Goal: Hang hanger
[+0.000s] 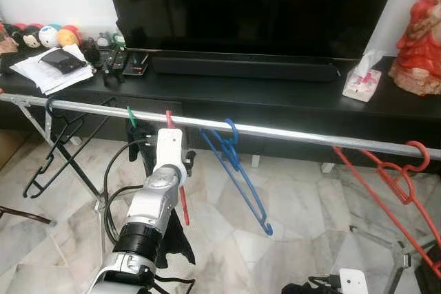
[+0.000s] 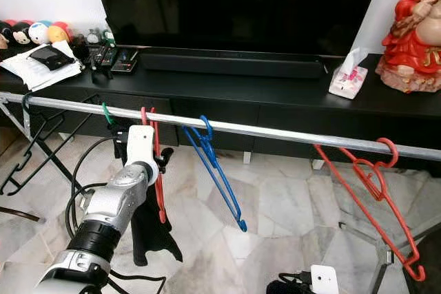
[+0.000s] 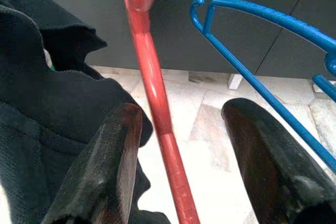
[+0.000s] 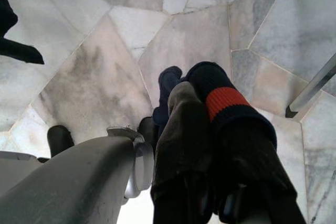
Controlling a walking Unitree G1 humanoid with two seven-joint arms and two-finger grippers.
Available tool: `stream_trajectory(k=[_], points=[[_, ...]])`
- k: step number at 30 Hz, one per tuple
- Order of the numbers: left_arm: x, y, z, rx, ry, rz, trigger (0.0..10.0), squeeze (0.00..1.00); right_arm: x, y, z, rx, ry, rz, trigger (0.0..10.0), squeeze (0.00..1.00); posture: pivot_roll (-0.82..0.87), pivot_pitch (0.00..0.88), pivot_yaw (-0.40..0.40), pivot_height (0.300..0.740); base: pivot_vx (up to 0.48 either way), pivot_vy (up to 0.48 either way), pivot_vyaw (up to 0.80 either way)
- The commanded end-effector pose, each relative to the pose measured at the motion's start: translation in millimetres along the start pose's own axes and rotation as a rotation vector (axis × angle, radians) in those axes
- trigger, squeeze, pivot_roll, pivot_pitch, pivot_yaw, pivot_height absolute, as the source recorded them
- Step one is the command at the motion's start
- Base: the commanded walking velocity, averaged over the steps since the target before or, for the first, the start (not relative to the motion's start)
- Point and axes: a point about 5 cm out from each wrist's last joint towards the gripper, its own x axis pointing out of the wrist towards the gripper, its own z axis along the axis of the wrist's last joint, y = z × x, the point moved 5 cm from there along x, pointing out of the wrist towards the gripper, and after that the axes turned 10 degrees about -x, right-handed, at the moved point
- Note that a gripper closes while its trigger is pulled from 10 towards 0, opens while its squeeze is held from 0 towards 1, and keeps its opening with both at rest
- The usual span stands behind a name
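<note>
Hanging looks done: the red hanger (image 3: 152, 85) hooks the rail (image 1: 289, 132), your left gripper (image 3: 194, 156) open around it, gripping nothing; back straight out next

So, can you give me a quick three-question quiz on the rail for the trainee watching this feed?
1. True or false: the left gripper is shut on the red hanger in front of it.
2. Which colour of hanger hangs on the rail next along to the robot's right of that one? A black, B blue, C green.
3. Fill in: the green hook carries a black ____.

Key: 1 false, its fingers stand apart on either side of the hanger. 2 B, the blue hanger. 3 garment.
</note>
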Motion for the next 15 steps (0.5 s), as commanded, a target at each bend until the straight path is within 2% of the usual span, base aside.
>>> stream_trajectory(k=[1, 5, 7, 8, 9, 10, 11, 12, 13, 15], points=[[2.4, 2.5, 0.8, 0.036, -0.009, 0.025, 10.0, 0.0, 2.5, 5.9, 7.4, 0.004, -0.022, 0.001, 10.0, 0.0, -0.17, 0.007, 0.007, 0.74, 0.0, 0.0, 0.0], [4.2, 10.2, -1.5, 0.052, -0.017, 0.062, 10.0, 0.0, 4.8, 15.5, 12.0, 0.002, -0.029, 0.009, 10.0, 0.0, -0.17, 0.008, 0.007, 0.74, 0.0, 0.0, 0.0], [4.5, 12.2, -1.7, 0.062, -0.019, 0.072, 9.6, 0.0, 5.0, 16.6, 12.6, 0.002, -0.03, 0.01, 10.0, 0.0, -0.17, 0.008, 0.007, 0.74, 0.0, 0.0, 0.0], [4.7, 13.0, -1.8, 0.062, -0.021, 0.075, 8.9, 0.0, 5.2, 17.1, 12.9, 0.003, -0.031, 0.011, 10.0, 0.0, -0.17, 0.007, 0.007, 0.74, 0.0, 0.0, 0.0], [5.0, 14.1, -1.7, 0.059, -0.024, 0.081, 7.5, 0.0, 5.4, 17.8, 13.7, 0.002, -0.032, 0.012, 10.0, 0.0, -0.17, 0.007, 0.007, 0.74, 0.0, 0.0, 0.0], [5.5, 14.3, -1.4, 0.056, -0.028, 0.083, 5.1, 0.0, 5.6, 17.8, 14.1, 0.003, -0.033, 0.011, 10.0, 0.0, -0.17, 0.007, 0.007, 0.74, 0.0, 0.0, 0.0], [6.0, 14.5, -1.4, 0.052, -0.029, 0.084, 4.1, 0.0, 5.6, 17.6, 14.3, 0.004, -0.033, 0.012, 10.0, 0.0, -0.17, 0.006, 0.007, 0.74, 0.0, 0.0, 0.0], [6.0, 14.5, -1.4, 0.052, -0.029, 0.084, 4.1, 0.0, 5.6, 17.6, 14.3, 0.004, -0.033, 0.012, 10.0, 0.0, -0.17, 0.006, 0.007, 0.74, 0.0, 0.0, 0.0], [6.2, 14.6, -1.5, 0.047, -0.03, 0.084, 0.0, 0.0, 5.5, 16.5, 14.3, 0.004, -0.034, 0.011, 10.0, 0.0, -0.17, 0.006, 0.007, 0.74, 0.0, 0.0, 0.0], [6.6, 14.5, -1.7, 0.047, -0.031, 0.084, 0.0, 0.0, 5.3, 14.8, 14.2, 0.005, -0.034, 0.009, 10.0, 0.0, -0.17, 0.006, 0.007, 0.74, 0.0, 0.0, 0.0]])
